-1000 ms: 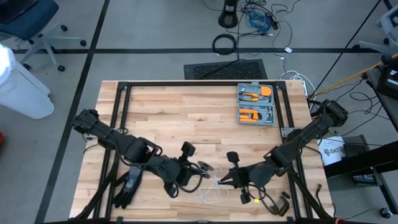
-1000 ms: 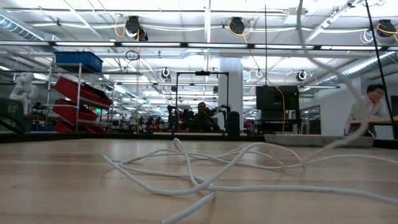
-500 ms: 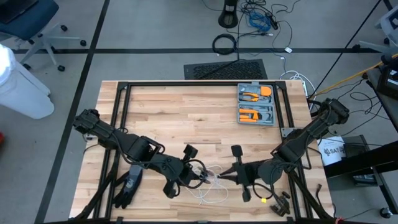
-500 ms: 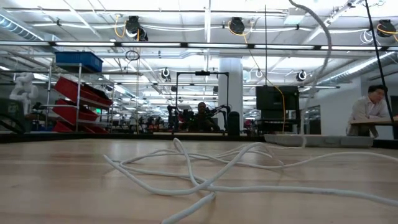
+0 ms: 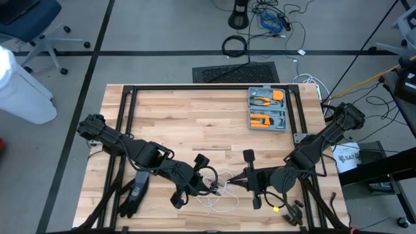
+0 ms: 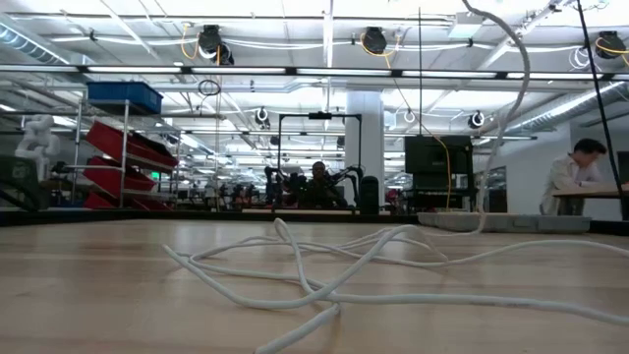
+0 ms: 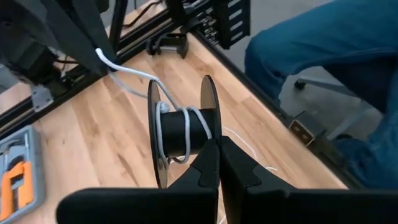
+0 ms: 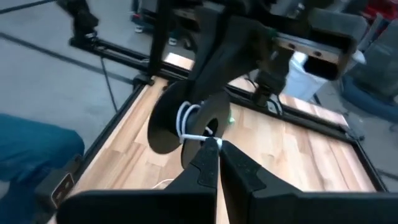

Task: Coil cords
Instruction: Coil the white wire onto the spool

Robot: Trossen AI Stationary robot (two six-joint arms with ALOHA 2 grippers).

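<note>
A thin white cord [image 6: 324, 295] lies in loose loops on the wooden table near its front edge [image 5: 221, 203]. One strand [image 6: 511, 98] rises off the table. A small black spool [image 7: 183, 127] with two thin round flanges has a few turns of the cord around its core. My left gripper [image 7: 219, 149] is shut on this spool above the table's near middle [image 5: 211, 185]. My right gripper [image 8: 211, 148] is shut on the cord just beside the spool [image 8: 186, 121], facing my left gripper [image 5: 233, 184]. My left gripper pinches the rim of one spool flange [image 7: 210, 138] between its two fingertips. The spool is lifted clear of the table, its axle roughly level. My right gripper pinches the white cord [image 8: 194, 138] at its fingertips, close to the spool. The cord runs short from the fingers to the wound turns; the rest hangs slack to the table.
An open grey case with orange tools [image 5: 268, 109] sits at the far right. A black glove [image 5: 133, 195] lies at the near left, small dark items [image 5: 292, 211] at the near right. Black frame rails [image 5: 195, 88] border the table. A person in jeans [image 7: 323, 50] sits by the near edge.
My right gripper has risen a little, rolled and drawn closer to the spool. The rising strand in the low view has swung from a slant toward the right to nearly upright. My left gripper has turned in place with the spool. The loops on the table have stayed put.
</note>
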